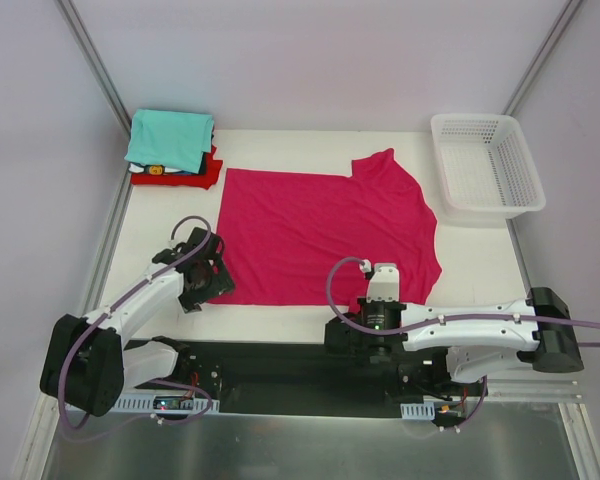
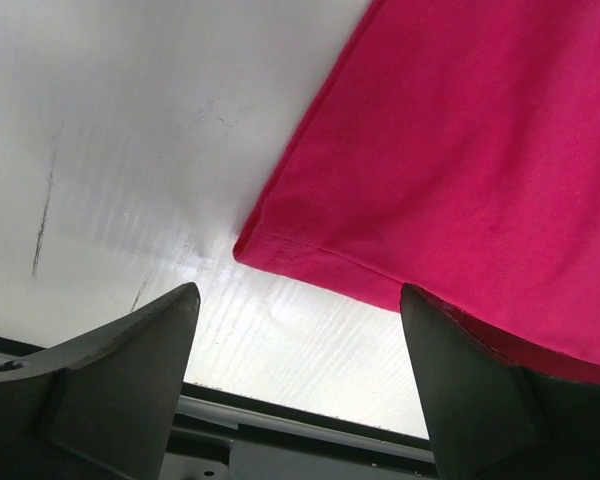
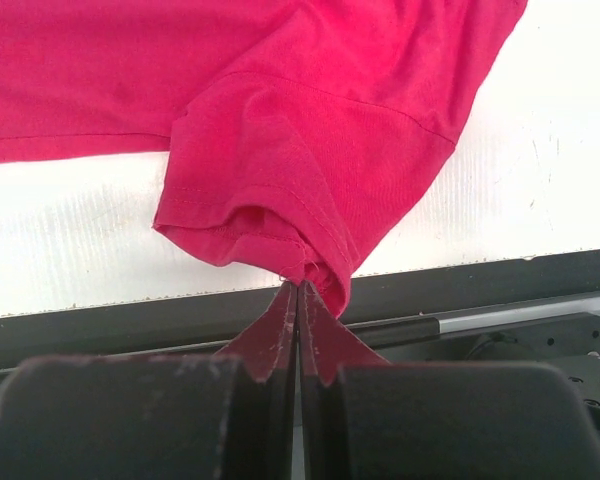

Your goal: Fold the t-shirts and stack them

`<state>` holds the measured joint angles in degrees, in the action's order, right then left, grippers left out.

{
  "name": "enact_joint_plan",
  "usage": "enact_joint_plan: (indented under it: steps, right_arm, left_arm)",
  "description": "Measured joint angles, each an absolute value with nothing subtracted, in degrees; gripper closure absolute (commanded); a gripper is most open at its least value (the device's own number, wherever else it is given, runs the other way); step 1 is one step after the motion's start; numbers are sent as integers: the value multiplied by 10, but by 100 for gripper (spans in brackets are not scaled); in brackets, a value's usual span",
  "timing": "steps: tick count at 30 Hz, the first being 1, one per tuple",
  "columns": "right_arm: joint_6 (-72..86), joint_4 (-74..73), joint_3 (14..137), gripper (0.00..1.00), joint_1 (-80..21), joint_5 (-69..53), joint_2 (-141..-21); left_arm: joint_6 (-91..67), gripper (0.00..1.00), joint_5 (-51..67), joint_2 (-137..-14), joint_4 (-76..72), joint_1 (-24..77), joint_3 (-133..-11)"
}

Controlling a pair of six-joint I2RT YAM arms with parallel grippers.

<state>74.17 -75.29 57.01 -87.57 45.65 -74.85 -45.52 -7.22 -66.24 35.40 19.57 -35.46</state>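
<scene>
White table (image 1: 480, 260) between pale grey walls (image 1: 330, 60). Bears pink shirt (image 1: 320, 235), spread mostly flat with light creases, one short sleeve at its far right, one short sleeve at its near right. Off pink shirt's far left corner, close by, piled folded: teal shirt (image 1: 170, 138) on top, dark shirt (image 1: 170, 170) with white edge under it, red shirt (image 1: 208, 172) lowest. Right of pink shirt's far right sleeve, set apart: basket (image 1: 485, 165), white mesh. At pink shirt's near left corner: left gripper (image 2: 300, 300), low over the table, jaws spread wide. Frames the hem corner between its fingers (image 2: 110, 380) in the wrist view, cloth running past the right-hand one; cannot tell whether touching. At pink shirt's near right sleeve: right gripper (image 3: 298, 288), jaws pressed together. Pinches the sleeve hem at the very tips, hem bunched there into a small raised fold, near the table's front edge
</scene>
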Motion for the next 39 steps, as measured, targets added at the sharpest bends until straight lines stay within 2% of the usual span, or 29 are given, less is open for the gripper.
enact_joint_plan:
  steps: [6,16,22,30,39]
  right_arm:
    - [742,-753,561,99,-876,456,-729]
    - [743,-753,555,99,-875,456,-705]
    - [743,-753,555,99,-875,456,-702]
    - [743,-753,555,99,-875,456,-701]
    - [743,-753,555,99,-875,456,-697]
  left_arm:
    - [-454,20,-64,-640,354,178,-336]
    - [-453,37,-62,-635,349,159,-329]
    - [-451,52,-60,-638,343,153,-328]
    - [-444,53,-56,-645,331,145,-328]
    - [-436,66,-35,-663,309,117,-312]
